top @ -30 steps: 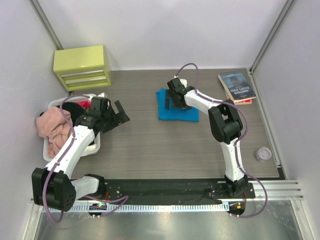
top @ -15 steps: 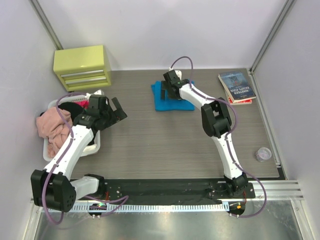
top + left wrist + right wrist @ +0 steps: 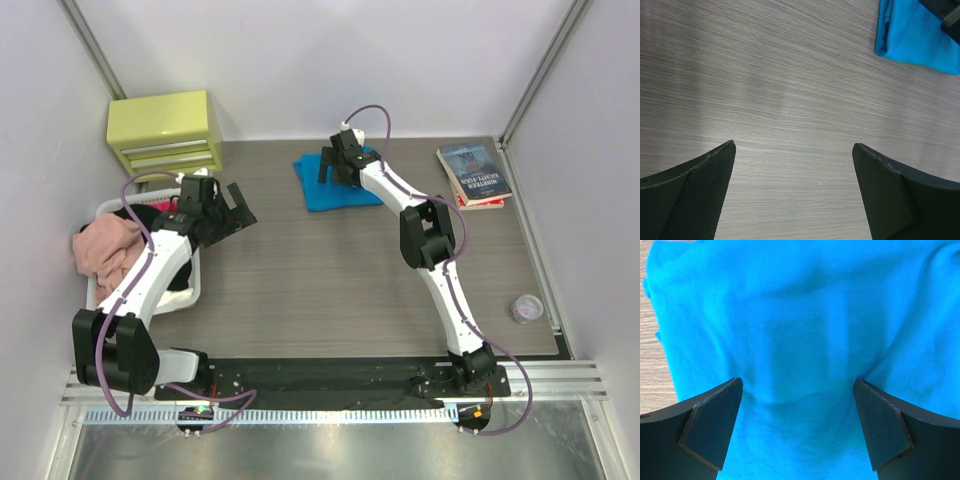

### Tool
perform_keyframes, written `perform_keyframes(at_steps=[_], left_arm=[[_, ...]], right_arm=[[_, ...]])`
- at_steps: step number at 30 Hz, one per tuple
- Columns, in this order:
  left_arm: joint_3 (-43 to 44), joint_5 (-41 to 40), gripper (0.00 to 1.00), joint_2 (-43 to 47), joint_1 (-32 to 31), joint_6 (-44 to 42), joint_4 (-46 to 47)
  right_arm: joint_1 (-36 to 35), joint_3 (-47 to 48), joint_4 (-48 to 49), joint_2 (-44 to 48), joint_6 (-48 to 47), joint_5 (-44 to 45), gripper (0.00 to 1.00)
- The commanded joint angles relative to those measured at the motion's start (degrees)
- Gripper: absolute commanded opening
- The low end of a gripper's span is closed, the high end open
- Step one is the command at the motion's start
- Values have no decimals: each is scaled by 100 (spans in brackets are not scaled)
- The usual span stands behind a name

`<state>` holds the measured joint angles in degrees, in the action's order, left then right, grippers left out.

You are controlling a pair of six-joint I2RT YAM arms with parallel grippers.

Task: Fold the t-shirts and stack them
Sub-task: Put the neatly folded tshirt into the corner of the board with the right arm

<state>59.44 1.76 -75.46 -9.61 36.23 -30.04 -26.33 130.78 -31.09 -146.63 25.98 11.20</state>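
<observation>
Over on the far side of the grey wood-grain table, the right gripper hangs over the bright turquoise-blue folded t-shirt, jaws spread wide with nothing between them but cloth below; the wrist camera shows that right gripper with its two dark fingers parted and the turquoise t-shirt filling the whole view, softly creased, a sliver of tabletop at its left edge, and whether the tips actually press into the fabric cannot be told. The shirt lies flat near the back wall, between the yellow-green metal drawer cabinet at the left corner and the dark-blue-covered books at the right. The left gripper is just as wide open and empty, held above bare table just beside the white plastic basket; in its own view the left gripper frames only wood grain, with a corner of the turquoise t-shirt at top right. In the basket lies a crumpled pink shirt spilling over the left rim, with black cloth and a glimpse of red cloth behind it, none folded
</observation>
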Motion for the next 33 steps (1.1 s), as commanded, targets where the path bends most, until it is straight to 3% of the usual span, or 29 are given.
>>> perform_keyframes(at_steps=[1,9,20,33], left_arm=[[200,-114,100,23,47,-265,139],[367,465,100,-346,117,-248,218],[120,430,100,-276,117,-134,464],[77,360,100,-267,117,-81,429]], right_arm=[[268,-175,-397,-147,-110,180,100],[532,-553,-512,-24,127,303,100],[795,-633,-626,73,144,567,100],[1692,-896,-828,170,890,954,100]])
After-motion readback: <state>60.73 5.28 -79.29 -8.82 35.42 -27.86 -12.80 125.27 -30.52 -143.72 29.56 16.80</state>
